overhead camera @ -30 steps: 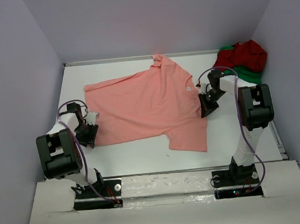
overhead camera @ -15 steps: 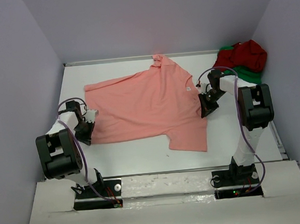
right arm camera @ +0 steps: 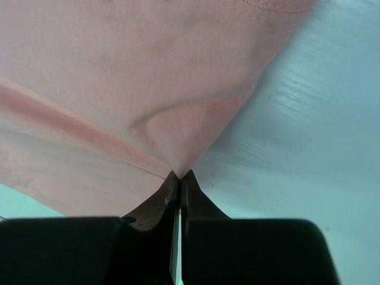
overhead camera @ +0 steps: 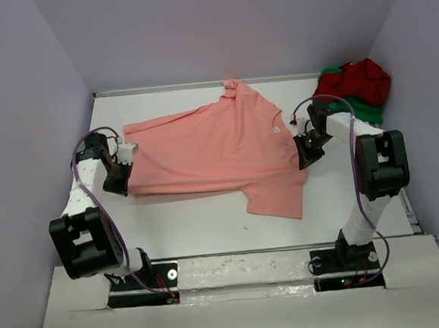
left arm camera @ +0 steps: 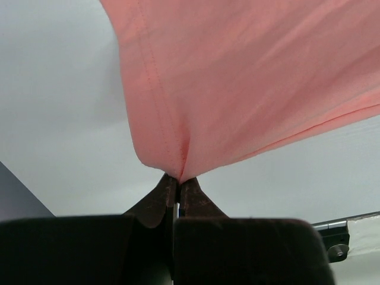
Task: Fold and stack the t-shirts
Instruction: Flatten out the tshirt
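The left gripper (left arm camera: 178,183) has just clamped the salmon-pink shirt (overhead camera: 211,153) at its hem near the table's (overhead camera: 202,230) left edge and lifted the hem off the table. The right gripper (right arm camera: 180,178) stays pinched on the opposite side. With the shirt stretched mid-table between both grips, the first fold can probably begin.

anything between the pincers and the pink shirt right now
Nothing visible. The left pincer and the right pincer are each shut on an edge of the pink shirt, with cloth pinched right at their tips.
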### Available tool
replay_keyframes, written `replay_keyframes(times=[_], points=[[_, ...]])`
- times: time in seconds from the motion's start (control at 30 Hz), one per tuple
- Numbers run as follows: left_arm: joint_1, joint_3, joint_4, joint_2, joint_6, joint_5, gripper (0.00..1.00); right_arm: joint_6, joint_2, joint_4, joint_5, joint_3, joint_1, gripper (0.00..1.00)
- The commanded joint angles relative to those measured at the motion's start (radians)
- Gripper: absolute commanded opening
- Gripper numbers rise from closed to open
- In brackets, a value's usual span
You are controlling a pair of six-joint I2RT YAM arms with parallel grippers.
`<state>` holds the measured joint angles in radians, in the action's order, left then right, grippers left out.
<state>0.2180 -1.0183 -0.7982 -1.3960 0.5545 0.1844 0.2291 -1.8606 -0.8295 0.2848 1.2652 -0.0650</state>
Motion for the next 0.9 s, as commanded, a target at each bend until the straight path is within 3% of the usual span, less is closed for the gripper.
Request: replay_keyframes(times=[0.0,0.27,0.87], points=[[0.007,-0.035,-0.065,0.035,0.021,-0.002,0.00,0.022,0.100,-0.010,-0.026,0.014,0.004,0.00],[0.006,-0.074,-0.059,0.034,0.015,0.007,0.00,0.029,0.113,-0.105,0.016,0.141,0.004,0.00],[0.006,-0.109,-0.027,-0.026,-0.022,0.040,0.00,0.026,-0.100,-0.191,0.132,0.428,0.004,0.00]])
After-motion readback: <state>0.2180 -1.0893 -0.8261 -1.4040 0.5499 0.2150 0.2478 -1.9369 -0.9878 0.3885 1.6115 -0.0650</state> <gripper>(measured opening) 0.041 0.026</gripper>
